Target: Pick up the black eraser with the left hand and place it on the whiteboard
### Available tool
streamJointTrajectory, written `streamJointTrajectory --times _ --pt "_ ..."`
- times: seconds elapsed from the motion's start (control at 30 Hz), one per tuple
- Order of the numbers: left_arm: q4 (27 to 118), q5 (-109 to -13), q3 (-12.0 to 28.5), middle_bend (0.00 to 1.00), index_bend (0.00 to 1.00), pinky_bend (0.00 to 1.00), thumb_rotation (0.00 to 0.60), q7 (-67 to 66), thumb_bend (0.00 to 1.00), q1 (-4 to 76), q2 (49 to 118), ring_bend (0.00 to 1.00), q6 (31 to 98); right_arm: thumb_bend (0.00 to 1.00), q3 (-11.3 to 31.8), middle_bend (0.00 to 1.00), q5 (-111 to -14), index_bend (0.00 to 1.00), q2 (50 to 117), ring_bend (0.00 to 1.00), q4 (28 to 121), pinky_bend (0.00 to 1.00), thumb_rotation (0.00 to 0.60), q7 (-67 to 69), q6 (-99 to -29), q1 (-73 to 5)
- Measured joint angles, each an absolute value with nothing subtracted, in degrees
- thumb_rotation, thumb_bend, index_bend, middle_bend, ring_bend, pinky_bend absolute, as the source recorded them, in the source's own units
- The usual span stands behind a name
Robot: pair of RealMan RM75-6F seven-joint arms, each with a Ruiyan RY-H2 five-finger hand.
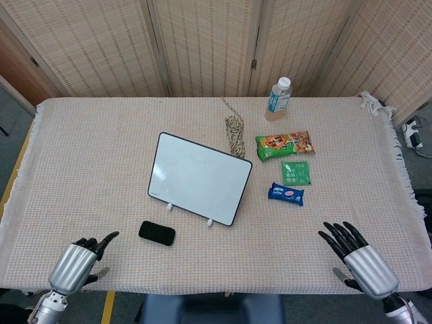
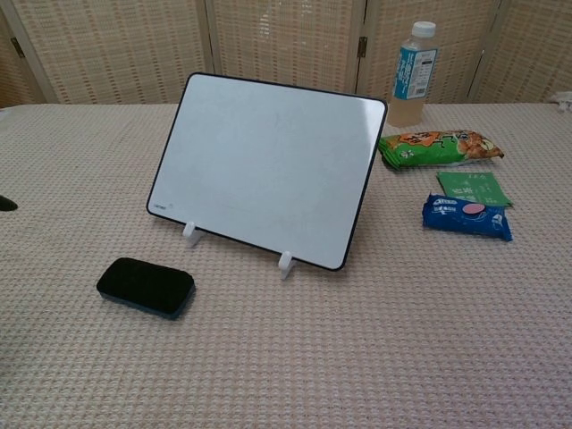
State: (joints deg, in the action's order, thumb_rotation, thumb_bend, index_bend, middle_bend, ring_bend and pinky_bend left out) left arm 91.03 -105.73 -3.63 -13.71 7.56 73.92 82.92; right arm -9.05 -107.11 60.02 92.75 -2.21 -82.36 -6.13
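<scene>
The black eraser [image 1: 156,233] [image 2: 146,287] lies flat on the woven cloth, just in front of the whiteboard's left corner. The whiteboard [image 1: 199,177] [image 2: 268,165] leans back on two small white feet, its face blank. My left hand [image 1: 79,258] hovers at the table's near edge, left of the eraser and apart from it. Its fingers are bent forward, one finger sticks out toward the eraser, and it holds nothing. Only a dark fingertip [image 2: 4,204] of it shows in the chest view. My right hand [image 1: 356,253] sits at the near right edge, fingers spread and empty.
Right of the whiteboard lie a green-orange snack bag [image 1: 285,144] [image 2: 438,147], a green sachet [image 1: 295,173] [image 2: 473,189] and a blue packet [image 1: 286,194] [image 2: 467,217]. A bottle [image 1: 278,98] [image 2: 412,74] stands at the back, with a twine bundle [image 1: 234,131] behind the board.
</scene>
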Motion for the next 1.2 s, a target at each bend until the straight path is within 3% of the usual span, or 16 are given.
streamJointTrajectory --times 0.23,0.47,0.67,1.2 --pt "100.7 -97.0 -1.9 1.0 0.34 1.0 0.6 -14.8 0.17 12.5 71.4 1.0 70.7 0.36 -8.6 0.0 -104.8 0.0 60.2 0.0 93.6 0.0 0.6 -2.7 -78.6 -7.8" --pt "106.7 -83.4 1.5 1.0 0.32 1.0 0.6 -26.2 0.17 17.9 72.0 1.0 61.3 0.36 -8.5 0.0 -104.2 0.0 60.3 0.0 94.3 0.0 0.6 -3.3 -77.5 -8.3" --pt "108.0 -77.5 3.3 1.0 0.28 1.0 0.6 -35.2 0.17 20.8 75.9 1.0 60.1 0.36 -9.0 0.0 -105.1 0.0 60.1 0.0 94.0 0.0 0.6 -2.6 -77.9 -8.4" --pt "102.5 -63.9 5.6 1.0 0.29 1.0 0.6 -46.3 0.22 29.2 85.5 1.0 57.7 0.36 -9.1 0.0 -105.4 0.0 59.3 0.0 93.6 0.0 0.6 0.0 -78.4 -9.2"
